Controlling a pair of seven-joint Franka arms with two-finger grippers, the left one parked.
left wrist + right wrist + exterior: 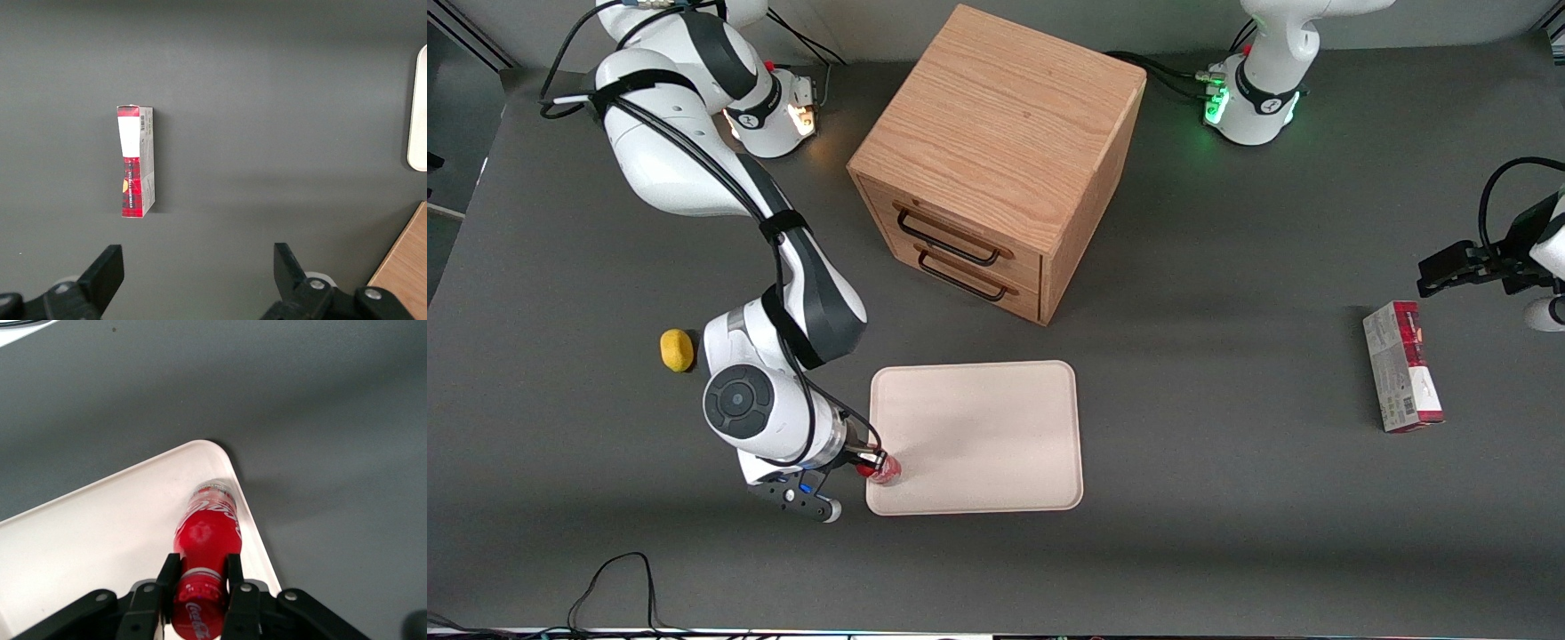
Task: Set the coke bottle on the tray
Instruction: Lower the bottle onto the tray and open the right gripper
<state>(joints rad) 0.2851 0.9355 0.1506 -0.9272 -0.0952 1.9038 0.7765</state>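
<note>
Gripping the coke bottle (205, 547) just below its cap, the gripper (200, 587) is seen with its two fingers (167, 577) clamped against the bottle's neck, over the tray (996, 418) corner that is nearest the front camera and toward the working arm's end of the table (1227, 533). Whether the bottle's silvery base touches the tray surface or is held just above it cannot be told. In the front view most of the bottle is hidden by the wrist, and only a small red part is shown at the tray's edge. The cap is partly cut off in the right wrist view. Apart from the bottle, nothing is seen on the tray.

One wooden cabinet (996, 160) with two drawers, both closed, is placed farther from the front camera than the tray. One yellow lemon (677, 349) lies beside the working arm. One red-and-white carton (1402, 366) lies on its side toward the parked arm's end of the table.
</note>
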